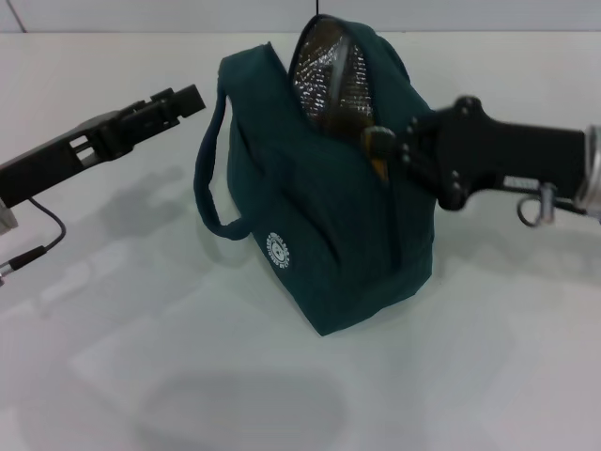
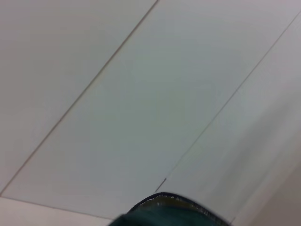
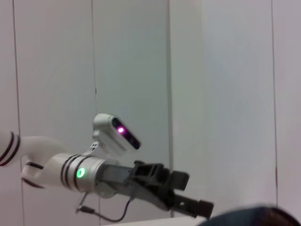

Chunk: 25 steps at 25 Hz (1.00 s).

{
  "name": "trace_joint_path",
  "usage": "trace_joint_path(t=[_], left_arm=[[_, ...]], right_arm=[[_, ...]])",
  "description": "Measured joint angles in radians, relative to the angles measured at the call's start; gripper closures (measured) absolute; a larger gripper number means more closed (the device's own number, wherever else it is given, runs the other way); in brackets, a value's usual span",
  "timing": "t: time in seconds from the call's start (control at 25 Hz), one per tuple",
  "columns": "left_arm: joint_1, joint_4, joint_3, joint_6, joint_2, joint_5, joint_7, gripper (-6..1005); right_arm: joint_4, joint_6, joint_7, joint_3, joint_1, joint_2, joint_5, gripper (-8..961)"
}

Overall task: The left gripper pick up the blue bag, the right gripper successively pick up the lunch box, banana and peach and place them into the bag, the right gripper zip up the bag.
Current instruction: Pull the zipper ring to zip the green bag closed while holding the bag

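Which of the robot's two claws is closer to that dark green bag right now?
The right. The right gripper is against the blue bag at its open top, by the zipper. The left gripper hovers off to the bag's left side, apart from it, near the loop handle.

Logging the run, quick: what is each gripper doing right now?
Left gripper: holds nothing, beside the blue bag, clear of its handle.
Right gripper: at the bag's zipper opening; grip cannot be told.
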Motion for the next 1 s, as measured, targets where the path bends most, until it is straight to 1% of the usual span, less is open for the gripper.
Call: trace_joint_path(t=[0.08, 0.28, 0.56, 0.84, 1.0], left_arm=[[0.006, 0.0, -0.001, 0.001, 0.0, -0.007, 0.007, 104], [0.024, 0.001, -0.001, 0.002, 0.001, -0.02, 0.011, 105], [0.055, 0.008, -0.005, 0.002, 0.003, -0.047, 0.028, 108], [0.069, 0.005, -0.015, 0.004, 0.011, -0.068, 0.029, 115], [0.088, 0.01, -0.015, 0.004, 0.014, -0.073, 0.025, 119]], right_arm=[[0.0, 0.026, -0.011, -0.022, 0.019, 0.0, 0.028, 922], [0.003, 0.09, -0.022, -0.08, 0.056, 0.0, 0.079, 921], [-0.001, 0.114, -0.059, -0.188, 0.087, 0.0, 0.2, 918], [0.002, 0.144, -0.061, -0.215, 0.111, 0.0, 0.256, 916], [0.007, 0.167, -0.069, -0.224, 0.109, 0.0, 0.277, 915]])
